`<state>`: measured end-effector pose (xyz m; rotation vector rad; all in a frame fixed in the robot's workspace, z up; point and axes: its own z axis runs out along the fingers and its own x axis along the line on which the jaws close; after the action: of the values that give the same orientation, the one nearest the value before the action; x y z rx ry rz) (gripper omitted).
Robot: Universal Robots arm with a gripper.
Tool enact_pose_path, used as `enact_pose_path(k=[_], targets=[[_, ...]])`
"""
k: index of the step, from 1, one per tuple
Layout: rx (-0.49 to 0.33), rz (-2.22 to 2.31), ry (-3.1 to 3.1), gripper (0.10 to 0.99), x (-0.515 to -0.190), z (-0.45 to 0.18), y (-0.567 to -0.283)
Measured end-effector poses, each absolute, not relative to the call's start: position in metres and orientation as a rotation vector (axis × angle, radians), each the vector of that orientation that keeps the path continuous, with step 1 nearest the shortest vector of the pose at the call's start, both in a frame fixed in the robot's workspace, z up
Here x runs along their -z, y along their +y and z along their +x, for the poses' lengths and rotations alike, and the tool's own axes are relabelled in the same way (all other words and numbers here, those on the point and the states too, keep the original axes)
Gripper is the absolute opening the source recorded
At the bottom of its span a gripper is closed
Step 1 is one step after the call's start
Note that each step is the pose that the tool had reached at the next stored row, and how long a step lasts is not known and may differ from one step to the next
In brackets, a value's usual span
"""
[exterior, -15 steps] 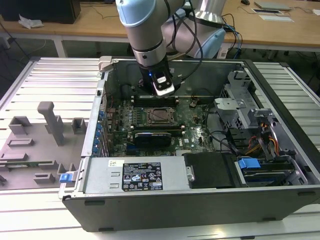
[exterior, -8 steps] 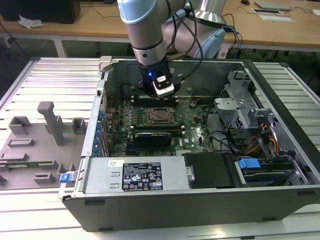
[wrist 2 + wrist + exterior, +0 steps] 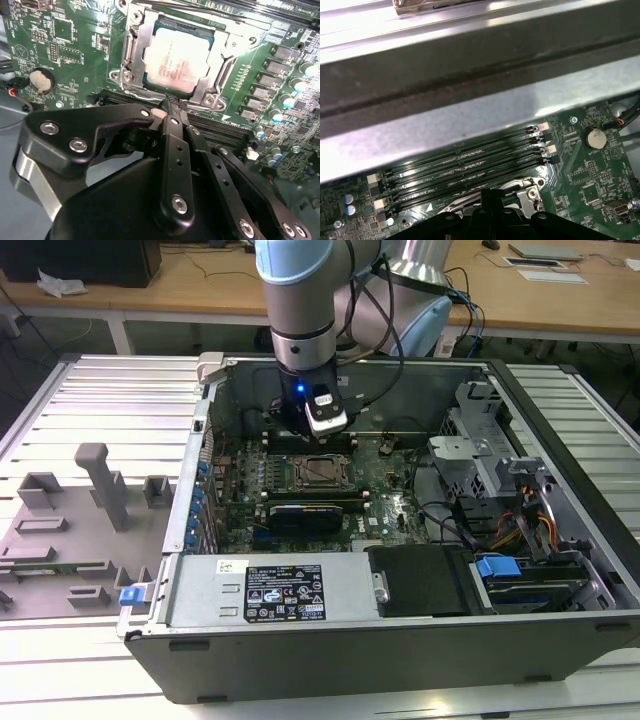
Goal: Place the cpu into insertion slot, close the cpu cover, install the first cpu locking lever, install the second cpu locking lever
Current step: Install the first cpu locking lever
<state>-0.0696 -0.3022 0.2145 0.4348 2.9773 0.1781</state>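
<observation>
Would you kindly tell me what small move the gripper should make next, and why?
Probably a slight push down on the lever wire: in the second wrist view the cpu already sits under the closed cpu cover, and the shut gripper is at that cover's edge, beside the wire.

The cpu (image 3: 175, 52) is a flat square chip with a pale silvery-grey top and faint print on it. It lies level, seated inside the insertion slot (image 3: 216, 45), whose dark frame shows as a narrow band around the chip's edge. The slot sits near the middle of the green board in the exterior view, towards the far side. The cpu cover (image 3: 136, 47), a thin silvery frame plate with an open centre, lies flat over the chip's rim and leaves the top bare. A thin metal lever (image 3: 210, 14) runs along one side of the cover; whether it is latched cannot be told.
</observation>
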Motion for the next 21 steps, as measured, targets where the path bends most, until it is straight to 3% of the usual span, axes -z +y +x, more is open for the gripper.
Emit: enact_pose_path(k=[6, 21], targets=[[-0.086, 0.431, 2.989, 0.106, -0.215, -0.069, -0.302], [-0.034, 0.438, 3.06, 0.106, -0.214, -0.058, -0.316]])
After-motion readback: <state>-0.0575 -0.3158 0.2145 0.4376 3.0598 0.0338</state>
